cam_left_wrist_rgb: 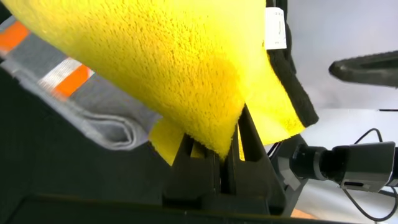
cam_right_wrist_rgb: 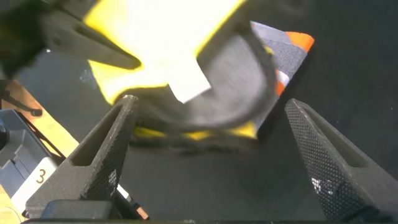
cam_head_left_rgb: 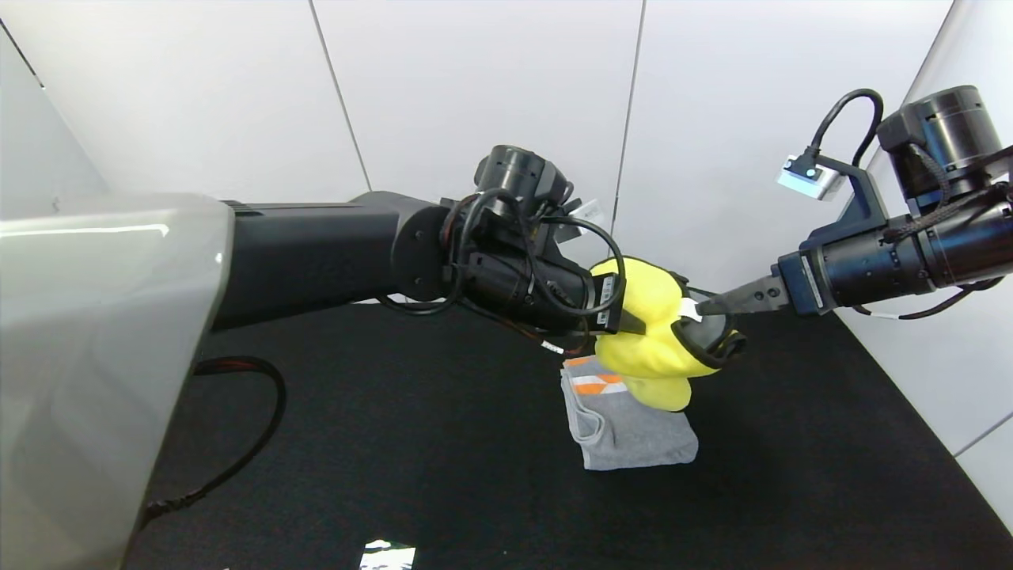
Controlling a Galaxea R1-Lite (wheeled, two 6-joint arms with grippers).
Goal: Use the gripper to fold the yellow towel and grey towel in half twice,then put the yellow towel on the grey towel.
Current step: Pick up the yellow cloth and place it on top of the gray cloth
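The yellow towel (cam_head_left_rgb: pixel 649 332) hangs bunched in the air, its black trim and white tag (cam_head_left_rgb: pixel 687 309) facing right. My left gripper (cam_head_left_rgb: pixel 633 322) is shut on its left edge; in the left wrist view the cloth (cam_left_wrist_rgb: pixel 174 62) is pinched between the closed fingers (cam_left_wrist_rgb: pixel 249 155). My right gripper (cam_head_left_rgb: pixel 704 305) is open, its tips just at the tag side of the towel; in the right wrist view the towel (cam_right_wrist_rgb: pixel 155 37) lies ahead of the spread fingers (cam_right_wrist_rgb: pixel 118 143), not between them. The grey towel (cam_head_left_rgb: pixel 641 435) lies folded on the black table directly below, orange-and-white band (cam_head_left_rgb: pixel 597 384) at its far end.
The black table (cam_head_left_rgb: pixel 396 443) has white wall panels behind it and a wall (cam_head_left_rgb: pixel 950 380) close on the right. A black cable (cam_head_left_rgb: pixel 253 412) loops at the left by my left arm. A small shiny patch (cam_head_left_rgb: pixel 388 554) sits at the front edge.
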